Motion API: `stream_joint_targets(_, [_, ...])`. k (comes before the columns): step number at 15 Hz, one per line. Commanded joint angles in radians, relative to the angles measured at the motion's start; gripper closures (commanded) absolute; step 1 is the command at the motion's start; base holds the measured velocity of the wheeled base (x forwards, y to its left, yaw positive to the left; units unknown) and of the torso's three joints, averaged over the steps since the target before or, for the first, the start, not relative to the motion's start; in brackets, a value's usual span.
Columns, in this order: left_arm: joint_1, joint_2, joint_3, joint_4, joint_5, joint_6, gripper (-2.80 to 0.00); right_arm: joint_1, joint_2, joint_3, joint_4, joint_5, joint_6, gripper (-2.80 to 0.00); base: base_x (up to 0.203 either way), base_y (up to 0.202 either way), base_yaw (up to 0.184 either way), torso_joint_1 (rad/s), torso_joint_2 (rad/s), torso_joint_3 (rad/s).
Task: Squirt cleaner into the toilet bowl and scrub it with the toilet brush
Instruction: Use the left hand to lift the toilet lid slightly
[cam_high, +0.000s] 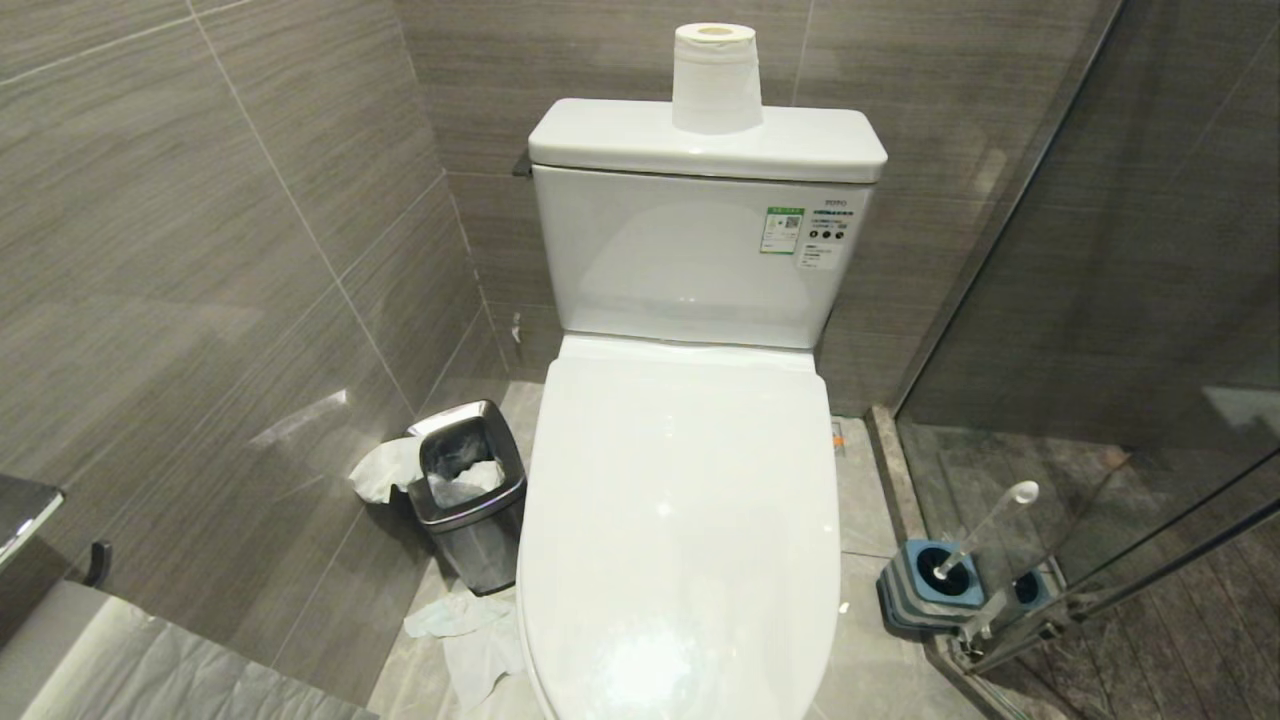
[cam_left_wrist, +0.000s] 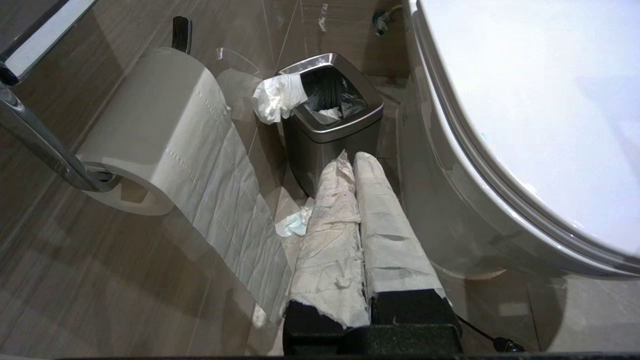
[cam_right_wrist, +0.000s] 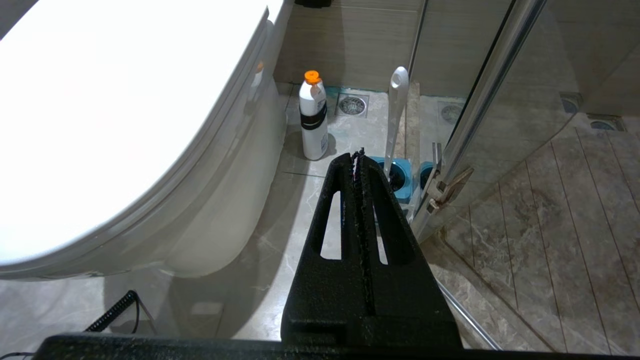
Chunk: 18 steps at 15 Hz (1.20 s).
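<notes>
The toilet bowl (cam_left_wrist: 450, 200) is covered by its closed white lid (cam_high: 680, 520), so its inside is hidden. The toilet brush (cam_high: 985, 530) stands slanted in its blue-topped holder (cam_high: 935, 585) on the floor to the right of the toilet, by the glass door. A white bottle with an orange cap (cam_right_wrist: 313, 120) stands on the floor beside the toilet; the cleaner liquid itself is out of view. My left gripper (cam_left_wrist: 352, 157), its fingers wrapped in white paper, is shut and empty, low on the toilet's left. My right gripper (cam_right_wrist: 357, 155) is shut and empty, short of the brush (cam_right_wrist: 396, 115).
A steel waste bin (cam_high: 468, 490) with tissue hanging out stands left of the toilet, crumpled tissue (cam_high: 470, 630) on the floor before it. A paper roll (cam_high: 715, 80) sits on the tank. A wall-mounted paper roll (cam_left_wrist: 150, 130) hangs left. A glass shower door (cam_high: 1100, 300) closes the right.
</notes>
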Motion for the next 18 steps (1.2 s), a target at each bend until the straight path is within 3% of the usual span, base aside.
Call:
stream_joint_targets(1, [0.000, 0.001, 0.003, 0.000, 0.000, 0.000, 0.00, 0.000, 0.000, 0.000, 0.000, 0.001, -0.002, 0.00, 0.000, 0.000, 0.000, 0.000, 0.00, 0.000])
stream_joint_targets(18, [0.000, 0.002, 0.002, 0.000, 0.000, -0.005, 0.00, 0.000, 0.000, -0.002, 0.002, 0.000, -0.002, 0.00, 0.000, 0.000, 0.000, 0.000, 0.00, 0.000])
